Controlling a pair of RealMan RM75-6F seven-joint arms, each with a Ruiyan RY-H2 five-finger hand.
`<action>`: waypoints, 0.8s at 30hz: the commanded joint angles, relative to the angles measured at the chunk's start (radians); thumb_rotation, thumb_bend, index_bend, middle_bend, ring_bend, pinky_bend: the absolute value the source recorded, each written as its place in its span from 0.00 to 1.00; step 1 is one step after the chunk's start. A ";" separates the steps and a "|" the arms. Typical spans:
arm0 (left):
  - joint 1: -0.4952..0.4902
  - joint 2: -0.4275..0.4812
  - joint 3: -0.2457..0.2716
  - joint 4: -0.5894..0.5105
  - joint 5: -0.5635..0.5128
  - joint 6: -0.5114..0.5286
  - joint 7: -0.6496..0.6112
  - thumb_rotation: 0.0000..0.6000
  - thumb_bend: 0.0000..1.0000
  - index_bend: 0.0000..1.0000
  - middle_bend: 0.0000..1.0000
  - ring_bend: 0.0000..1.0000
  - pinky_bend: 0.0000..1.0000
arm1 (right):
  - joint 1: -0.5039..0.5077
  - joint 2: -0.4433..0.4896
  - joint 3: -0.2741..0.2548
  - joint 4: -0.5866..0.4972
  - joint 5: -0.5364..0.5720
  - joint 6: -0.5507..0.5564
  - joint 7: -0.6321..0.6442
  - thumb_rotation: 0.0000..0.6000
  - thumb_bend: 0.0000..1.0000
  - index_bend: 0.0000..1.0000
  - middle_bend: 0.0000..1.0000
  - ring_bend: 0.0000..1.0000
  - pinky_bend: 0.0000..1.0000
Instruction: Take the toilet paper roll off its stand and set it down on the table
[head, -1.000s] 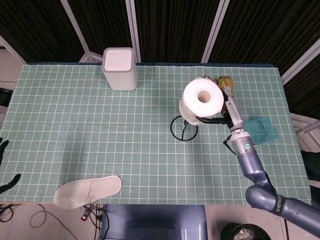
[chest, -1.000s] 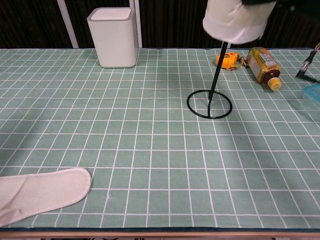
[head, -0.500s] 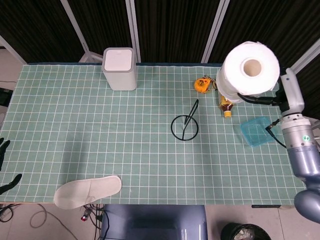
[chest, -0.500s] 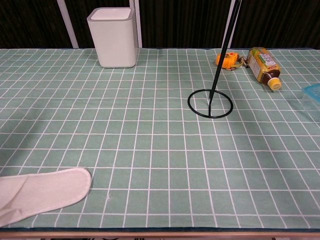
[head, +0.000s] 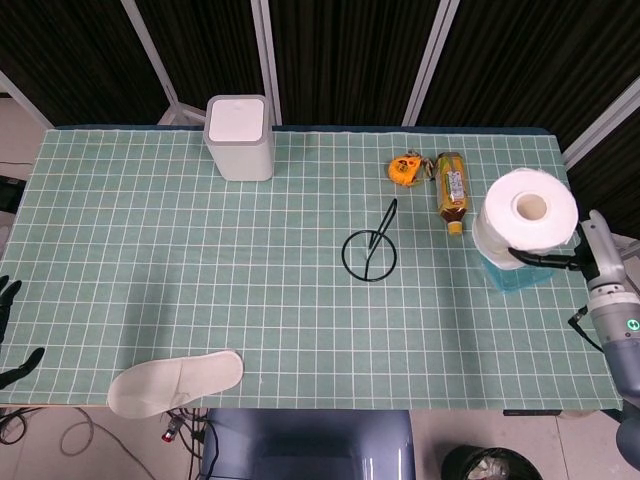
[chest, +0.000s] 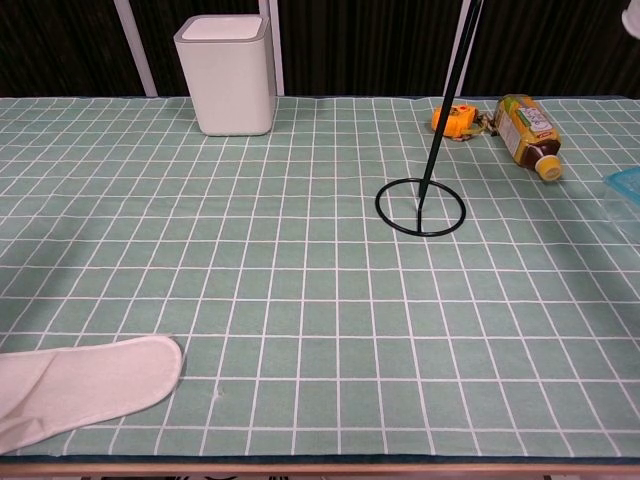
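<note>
White roll (head: 526, 212) is being gripped by the right hand (head: 560, 262) near the surface's (head: 150, 260) right edge; the stand (head: 371, 249) is standing bare mid-surface; the left hand's (head: 8, 300) state cannot be told.

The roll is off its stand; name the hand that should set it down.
Right. The right hand holds the toilet paper roll over the table's right end, above the blue container; the left hand is far off.

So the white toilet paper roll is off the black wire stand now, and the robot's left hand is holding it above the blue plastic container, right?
Not quite: the right hand holds the white toilet paper roll, not the left, as the head view shows. The roll is indeed off the black wire stand and over the blue plastic container.
</note>
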 joint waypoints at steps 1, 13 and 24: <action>-0.001 -0.002 0.001 -0.001 0.000 -0.001 0.004 1.00 0.18 0.04 0.00 0.00 0.01 | -0.062 -0.075 -0.120 0.073 -0.190 0.001 0.121 1.00 0.00 0.26 0.29 0.22 0.00; 0.000 0.002 -0.002 0.000 -0.001 0.001 -0.009 1.00 0.18 0.04 0.00 0.00 0.01 | -0.092 -0.295 -0.390 0.140 -0.541 0.134 0.242 1.00 0.00 0.26 0.29 0.21 0.00; 0.001 0.007 -0.004 0.004 -0.005 0.003 -0.023 1.00 0.18 0.04 0.00 0.00 0.01 | 0.005 -0.549 -0.413 0.212 -0.498 0.125 0.128 1.00 0.00 0.22 0.24 0.16 0.00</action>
